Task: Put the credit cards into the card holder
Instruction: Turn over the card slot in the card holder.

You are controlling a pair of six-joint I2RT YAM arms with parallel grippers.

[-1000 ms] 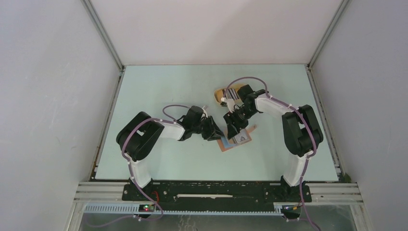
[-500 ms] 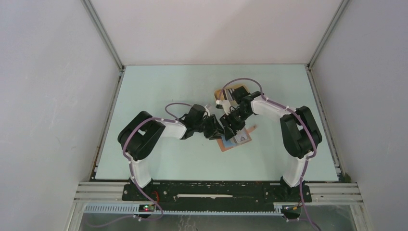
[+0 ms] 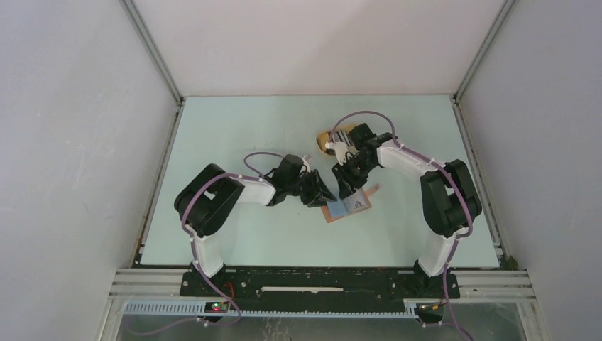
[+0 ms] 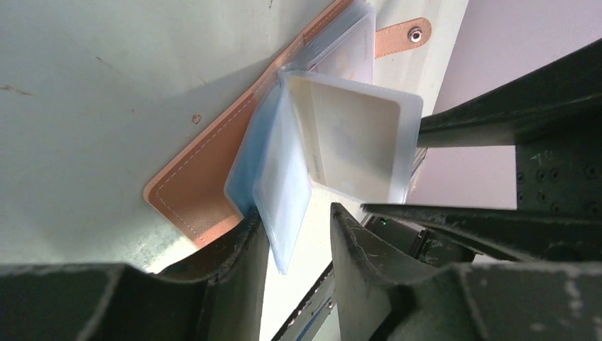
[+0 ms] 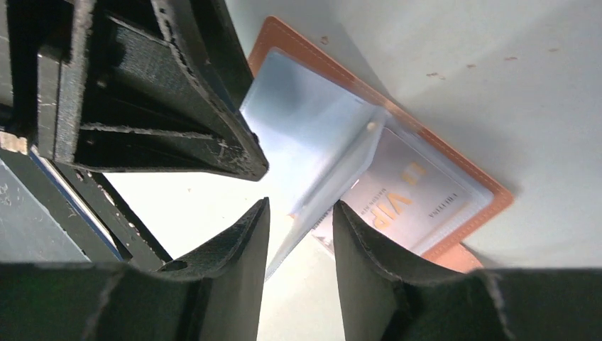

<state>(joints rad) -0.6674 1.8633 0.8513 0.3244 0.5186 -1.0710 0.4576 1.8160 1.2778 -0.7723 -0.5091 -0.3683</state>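
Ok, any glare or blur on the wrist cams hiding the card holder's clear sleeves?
Right wrist: table blown out white at lower left, clear sleeve edge fades into it; VIP card print readable. Left wrist: even light, sleeves and card holder sharp. Top external: sharp, card holder too small for detail.

Both arms bend inward from left and right, the left gripper and the right gripper tipped downward with their tips almost meeting, each pair of fingers partly spread, seemingly unclamped.
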